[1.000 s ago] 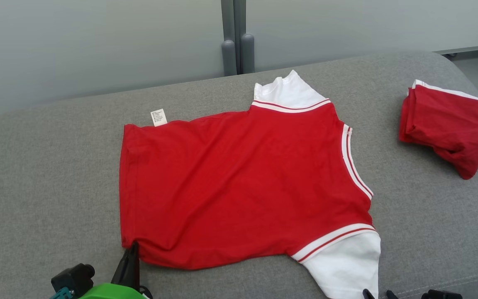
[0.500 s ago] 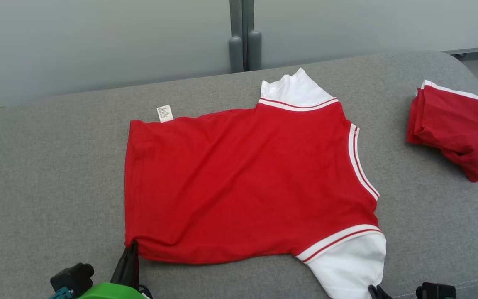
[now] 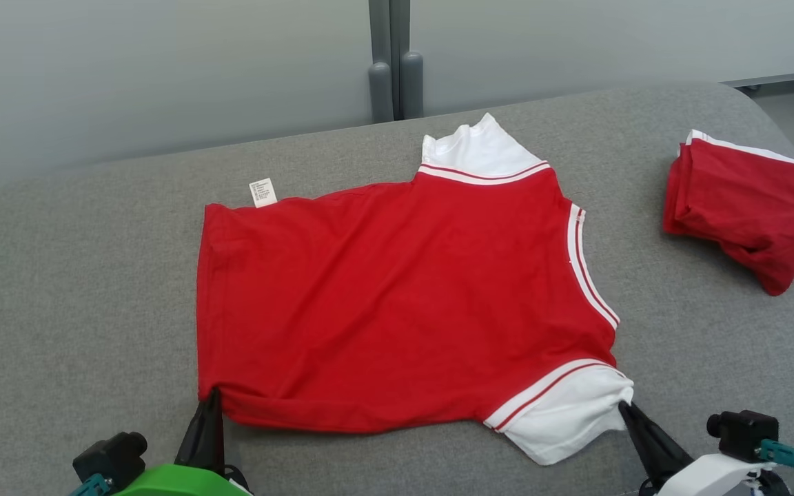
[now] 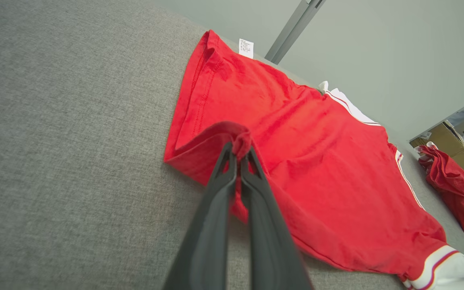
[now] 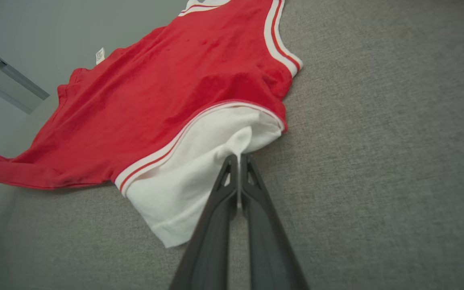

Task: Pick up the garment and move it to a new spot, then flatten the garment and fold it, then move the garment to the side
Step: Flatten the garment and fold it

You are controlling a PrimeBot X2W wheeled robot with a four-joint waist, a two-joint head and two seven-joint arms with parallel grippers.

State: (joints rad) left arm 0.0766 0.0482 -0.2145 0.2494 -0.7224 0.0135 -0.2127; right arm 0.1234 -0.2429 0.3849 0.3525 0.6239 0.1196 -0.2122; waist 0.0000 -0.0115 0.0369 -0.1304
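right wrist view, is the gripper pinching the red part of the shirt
No, the right gripper is shut on the edge of the white sleeve, not on the red body of the shirt.

Grey fabric-covered tabletop (image 3: 59, 289), rounded far edge. Folded red garment with white trim (image 3: 748, 207) lies on it at far right, slightly rumpled. Pale grey wall panels (image 3: 163, 76) behind, split by a grey vertical post (image 3: 390, 62). Cardboard box (image 4: 447, 151) beyond the tabletop.

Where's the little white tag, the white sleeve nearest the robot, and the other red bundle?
white tag (image 3: 263, 193), head view, its printed middle.
near white sleeve (image 3: 562, 420), head view, bare cloth above its hem.
red bundle (image 3: 748, 207), head view, its top face.
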